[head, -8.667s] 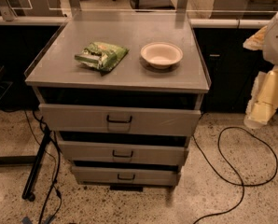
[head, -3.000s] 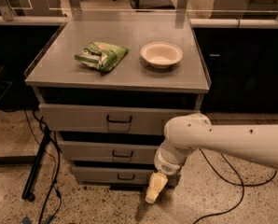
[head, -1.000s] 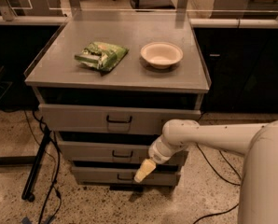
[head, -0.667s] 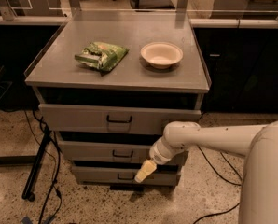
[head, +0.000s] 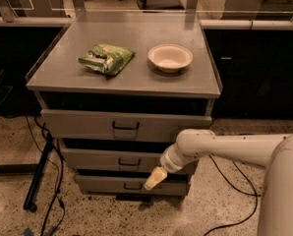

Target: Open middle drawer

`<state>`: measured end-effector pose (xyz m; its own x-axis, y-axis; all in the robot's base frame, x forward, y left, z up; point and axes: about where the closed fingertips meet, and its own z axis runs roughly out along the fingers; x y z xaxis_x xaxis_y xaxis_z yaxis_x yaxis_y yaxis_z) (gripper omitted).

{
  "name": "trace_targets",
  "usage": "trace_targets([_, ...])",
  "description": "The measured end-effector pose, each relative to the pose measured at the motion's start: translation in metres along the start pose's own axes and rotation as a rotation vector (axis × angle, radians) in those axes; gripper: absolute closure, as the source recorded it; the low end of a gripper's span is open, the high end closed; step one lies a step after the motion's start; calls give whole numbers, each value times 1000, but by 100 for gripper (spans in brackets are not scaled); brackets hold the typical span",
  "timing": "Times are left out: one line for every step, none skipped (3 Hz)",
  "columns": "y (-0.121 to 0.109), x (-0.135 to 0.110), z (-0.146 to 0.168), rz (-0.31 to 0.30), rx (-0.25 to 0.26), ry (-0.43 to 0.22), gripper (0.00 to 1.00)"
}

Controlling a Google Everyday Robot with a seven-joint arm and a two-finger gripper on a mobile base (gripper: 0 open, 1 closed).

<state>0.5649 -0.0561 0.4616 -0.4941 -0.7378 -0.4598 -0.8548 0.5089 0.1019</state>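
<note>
1. the grey metal middle drawer point(head: 95, 160) sits at lower centre of the frame, between the taller grey top drawer point(head: 82, 124) and the narrower grey bottom drawer point(head: 104, 185). it looks shut or nearly so, so i judge the pull has not begun.
2. the cream-coloured tool point(head: 153, 180), on the end of the white arm point(head: 220, 146) that reaches in from the right, hangs just right of and a little below the small black wire handle point(head: 129, 163). its tip lies over the front of the bottom drawer.
3. i cannot tell how far open the tool is, and i see nothing held in it.
4. to do this well, i would bring the tool up and left until it is level with that handle, not the lower one just beneath it.
5. i would seat it squarely on the middle of the wire so the pull does not twist the drawer.
6. i would then draw straight back toward the lower edge of the frame, slowly and level.
7. the risk, as i judge it, is catching the bottom drawer's handle or slipping off the thin wire.
8. the green crinkled snack bag point(head: 106, 58) and the white round bowl point(head: 170, 57) rest on the grey surface point(head: 136, 80) above, so i would avoid jolting the cabinet.
</note>
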Motion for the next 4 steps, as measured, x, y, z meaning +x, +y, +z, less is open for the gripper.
trace_targets([-5, 1, 0, 12, 2, -13, 0])
trace_targets([-15, 2, 11, 25, -11, -29, 0])
trace_targets([-30, -9, 17, 14, -6, -36, 0])
trace_targets([-30, -10, 18, 13, -8, -35, 0])
